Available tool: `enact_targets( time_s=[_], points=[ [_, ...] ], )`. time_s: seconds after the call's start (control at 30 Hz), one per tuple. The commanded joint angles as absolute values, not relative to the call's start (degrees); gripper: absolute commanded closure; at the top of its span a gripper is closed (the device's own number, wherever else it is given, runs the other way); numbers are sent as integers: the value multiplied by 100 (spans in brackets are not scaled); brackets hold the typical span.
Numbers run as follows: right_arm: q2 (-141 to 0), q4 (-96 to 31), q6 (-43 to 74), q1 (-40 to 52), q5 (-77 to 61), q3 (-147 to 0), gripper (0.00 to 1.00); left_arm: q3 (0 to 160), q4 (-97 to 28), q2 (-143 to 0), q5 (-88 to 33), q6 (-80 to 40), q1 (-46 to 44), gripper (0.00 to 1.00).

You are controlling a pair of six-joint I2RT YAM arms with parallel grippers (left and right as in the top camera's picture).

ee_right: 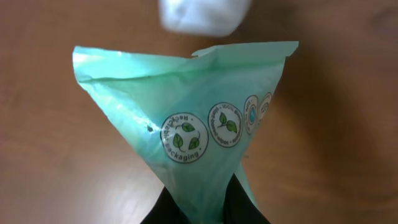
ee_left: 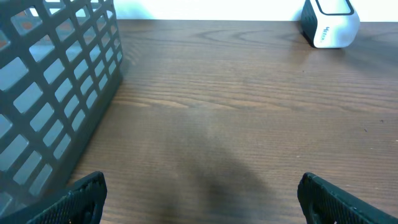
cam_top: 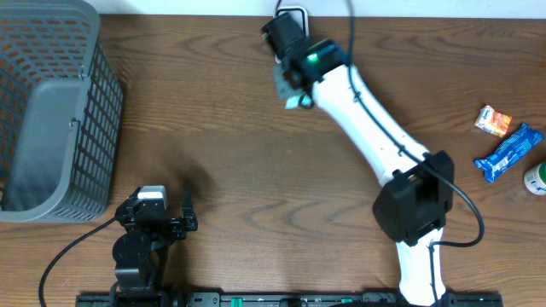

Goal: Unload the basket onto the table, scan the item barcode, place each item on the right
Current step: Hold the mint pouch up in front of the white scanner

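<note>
Where the green packet (ee_right: 186,118) is: pinched at its narrow lower end in the right gripper (ee_right: 205,210), fanning up and out before the wrist camera, above the wooden table (cam_top: 213,145).
Right gripper: clamped tight on the packet, one dark finger on either side of it.
Packet markings: round leaf logos, one reading recyclable packaging.
Barcode scanner (cam_top: 294,13): white, at the far table edge, near the held packet; a blur at the top of the right wrist view.
Left gripper (ee_left: 205,202): jaws spread wide and empty, well above the table near its front edge.
Basket (cam_top: 51,128): grey mesh, far left, near the left gripper.
Other goods: orange packet (cam_top: 493,121), blue wrapper (cam_top: 509,152) and white tub (cam_top: 537,179) at the right edge, well apart from both grippers.
</note>
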State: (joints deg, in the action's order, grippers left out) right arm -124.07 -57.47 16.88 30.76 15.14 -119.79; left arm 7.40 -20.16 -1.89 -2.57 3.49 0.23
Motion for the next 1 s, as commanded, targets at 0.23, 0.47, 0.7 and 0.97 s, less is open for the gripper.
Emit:
enact_targets(
  time_s=[0.23,0.47,0.7,0.97],
  points=[
    [-13292,-3647,-106,2720,2923,-12147,99,617,-2045,-178,-167,427,43,2],
    [-13955,-2436,-2158,2867,4003,-12431,99,617,-2045,-178,-167,427,43,2],
    [-14346,-1743,-4550,2958,4777,-12466,99,617,-2045,-178,-169,427,43,2],
    [-14639,-797,-5393,2976,4899,-12466,99,617,-2045,-178,-167,427,43,2]
  ],
)
